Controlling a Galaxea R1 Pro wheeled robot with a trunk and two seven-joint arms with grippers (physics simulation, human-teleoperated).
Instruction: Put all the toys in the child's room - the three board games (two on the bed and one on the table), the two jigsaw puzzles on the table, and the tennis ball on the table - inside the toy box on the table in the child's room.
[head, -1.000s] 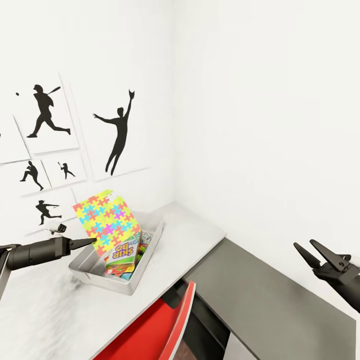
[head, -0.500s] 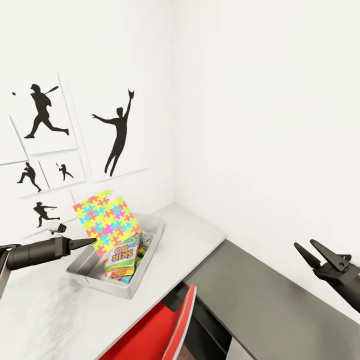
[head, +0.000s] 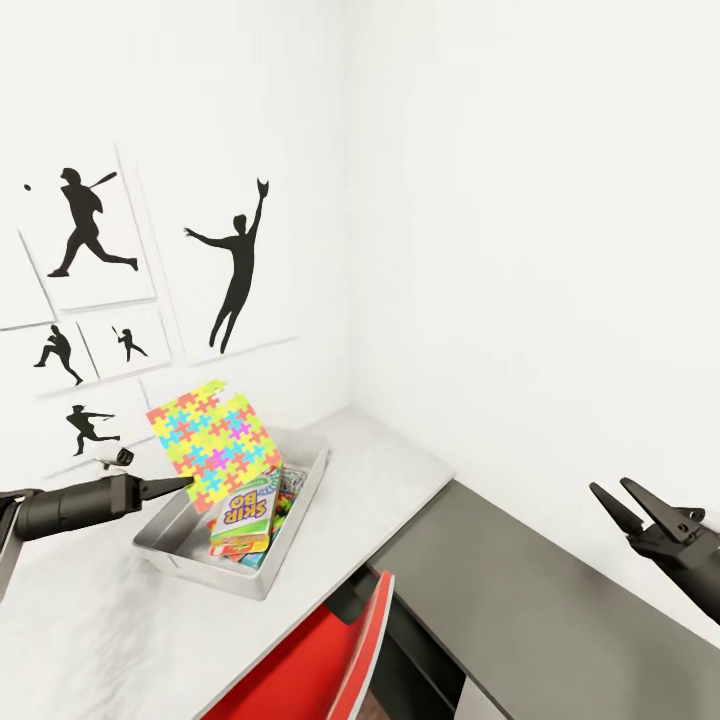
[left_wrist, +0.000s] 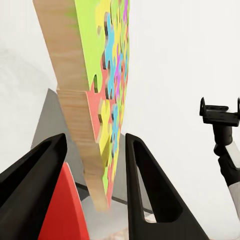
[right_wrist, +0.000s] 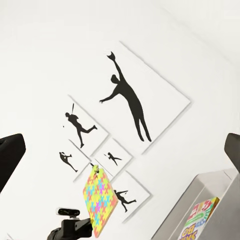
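Your left gripper is clamped on the thin multicoloured jigsaw puzzle square above the light grey toy box; right gripper hangs spread, empty.

We saw bright, even, sourceless light; the white walls nearly washed out. Shadows were faint and soft beneath the toy box. The renders were sharp, though the wrist views tilted and stretched the sports prints.

The L-shaped table carries the grey toy box on its light top.
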